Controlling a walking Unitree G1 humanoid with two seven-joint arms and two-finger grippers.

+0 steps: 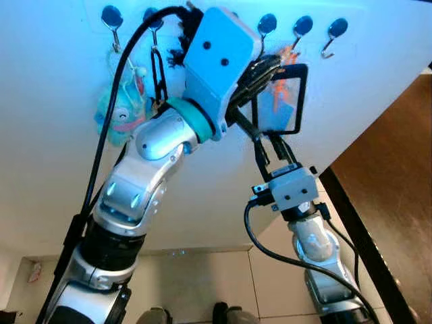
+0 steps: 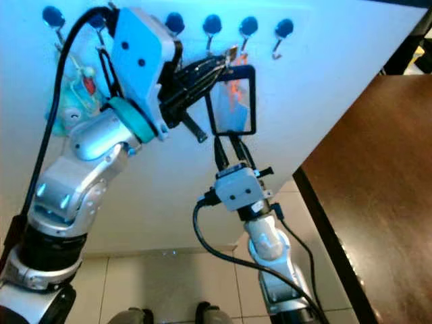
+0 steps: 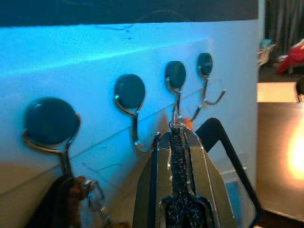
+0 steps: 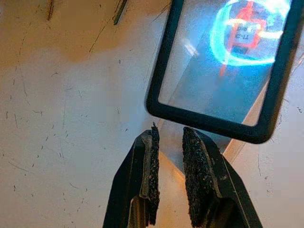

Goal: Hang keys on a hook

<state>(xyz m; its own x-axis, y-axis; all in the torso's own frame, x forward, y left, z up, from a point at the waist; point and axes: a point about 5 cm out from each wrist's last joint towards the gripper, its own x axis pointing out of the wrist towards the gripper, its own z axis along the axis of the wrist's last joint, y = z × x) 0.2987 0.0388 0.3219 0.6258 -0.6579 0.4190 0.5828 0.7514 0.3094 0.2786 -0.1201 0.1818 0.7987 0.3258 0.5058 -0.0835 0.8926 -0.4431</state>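
A row of silver hooks with dark round heads [image 1: 302, 27] runs along the top of a white wall. My left gripper [image 1: 277, 64] is raised to one hook [image 3: 176, 102] and shut on a key ring. From the ring hangs a black-framed clear card holder [image 1: 278, 101] with an orange tag showing through from behind. In the left wrist view the shut fingertips [image 3: 178, 130] sit just under that hook's curve. My right gripper [image 1: 266, 142] reaches up from below. It stands narrowly open [image 4: 170, 135], just beneath the holder's lower edge [image 4: 209, 124].
A teal plush keychain [image 1: 120, 111] and a black loop [image 1: 158, 74] hang from the leftmost hooks. The last hook at the right end [image 1: 336, 28] is bare. A dark brown surface [image 1: 391, 189] borders the wall on the right. Pale floor tiles [image 1: 202, 283] lie below.
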